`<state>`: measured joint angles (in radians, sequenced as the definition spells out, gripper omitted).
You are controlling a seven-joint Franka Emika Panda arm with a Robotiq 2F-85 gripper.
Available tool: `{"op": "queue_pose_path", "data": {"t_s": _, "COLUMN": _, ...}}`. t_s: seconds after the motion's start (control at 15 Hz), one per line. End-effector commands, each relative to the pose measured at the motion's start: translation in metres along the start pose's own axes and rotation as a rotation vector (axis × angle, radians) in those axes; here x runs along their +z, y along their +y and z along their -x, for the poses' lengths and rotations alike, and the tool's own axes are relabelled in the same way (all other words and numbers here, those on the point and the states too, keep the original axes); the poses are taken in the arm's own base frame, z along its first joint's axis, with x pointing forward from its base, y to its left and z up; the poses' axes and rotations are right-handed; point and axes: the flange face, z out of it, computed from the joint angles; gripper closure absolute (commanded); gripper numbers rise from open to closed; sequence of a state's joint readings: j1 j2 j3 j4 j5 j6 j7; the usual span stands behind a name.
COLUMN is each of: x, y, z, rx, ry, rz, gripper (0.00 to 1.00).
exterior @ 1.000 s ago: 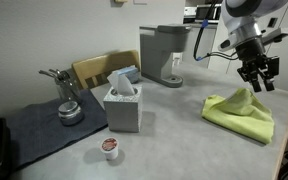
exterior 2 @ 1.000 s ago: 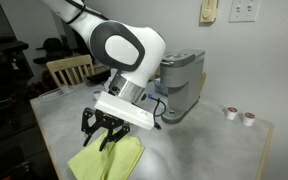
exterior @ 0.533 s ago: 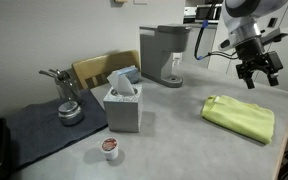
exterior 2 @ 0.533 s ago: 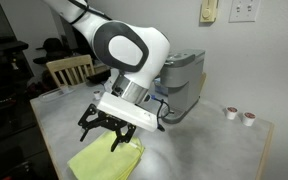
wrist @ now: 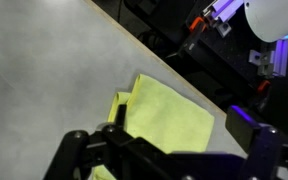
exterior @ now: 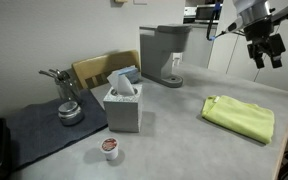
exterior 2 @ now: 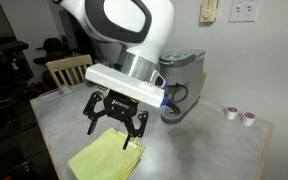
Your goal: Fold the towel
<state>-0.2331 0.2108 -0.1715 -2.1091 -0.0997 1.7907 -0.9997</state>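
The towel is a lime yellow-green cloth that lies flat on the grey table, doubled over with one layer on another. It also shows near the table's front edge in an exterior view and below the wrist camera. My gripper hangs well above the towel, open, with nothing between its fingers. In an exterior view the gripper hovers well above the towel's far end. In the wrist view the gripper frames the cloth between its dark fingers.
A tissue box stands mid-table, with a coffee pod in front of it. A grey coffee machine is at the back. A metal pot sits on a dark grey mat. A wooden chair stands behind. Two pods lie further off.
The gripper opened and let go of the towel's raised edge, then rose up and to the side. The lifted part of the towel dropped and now lies flat.
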Motion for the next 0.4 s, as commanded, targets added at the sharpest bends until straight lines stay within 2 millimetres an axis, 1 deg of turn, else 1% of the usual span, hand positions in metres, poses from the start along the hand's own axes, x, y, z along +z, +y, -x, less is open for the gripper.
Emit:
{"op": "queue_pose_path", "data": {"t_s": 0.0, "x": -0.0296, "y": -0.0138, "z": 0.0171, "rx": 0.138, "ry": -0.053, "rz": 0.117, "gripper": 0.0}}
{"op": "queue_pose_path", "data": {"t_s": 0.07, "x": -0.0367, "y": -0.0163, "z": 0.0178, "rx": 0.174, "ry": -0.06, "rz": 0.152, "gripper": 0.0}}
{"op": "queue_pose_path", "data": {"t_s": 0.13, "x": -0.0272, "y": -0.0073, "z": 0.0128, "rx": 0.119, "ry": -0.041, "rz": 0.104, "gripper": 0.0}}
{"op": "queue_pose_path", "data": {"t_s": 0.2, "x": -0.0328, "y": -0.0101, "z": 0.0137, "rx": 0.129, "ry": -0.038, "rz": 0.118, "gripper": 0.0}}
{"op": "queue_pose_path", "data": {"t_s": 0.33, "x": -0.0326, "y": -0.0106, "z": 0.0128, "rx": 0.127, "ry": -0.038, "rz": 0.118, "gripper": 0.0}}
